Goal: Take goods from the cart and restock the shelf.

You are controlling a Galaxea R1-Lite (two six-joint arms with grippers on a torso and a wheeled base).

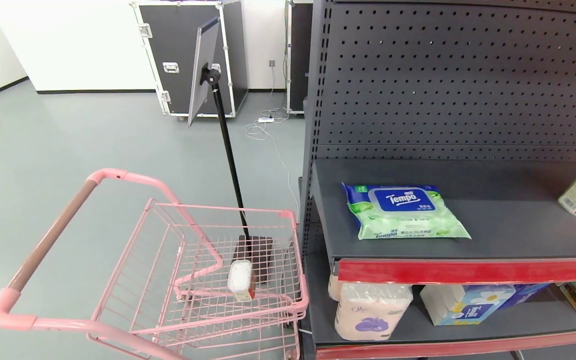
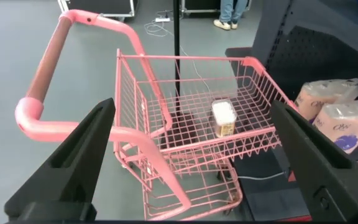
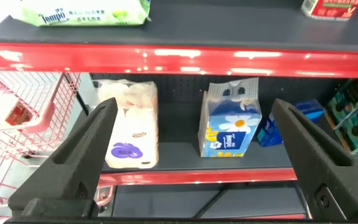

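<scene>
While my left gripper (image 2: 192,106) and right gripper (image 3: 194,102) hold jaws wide and empty, I see a white-lidded jar (image 1: 240,280) inside the cart (image 1: 218,207), with the shelf (image 1: 468,270) just beside it.

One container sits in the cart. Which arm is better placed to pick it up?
Likely left. The left gripper is open and faces the pink cart, with the container lying between its fingers in the left wrist view. The right gripper, also open, faces the shelf instead.
</scene>
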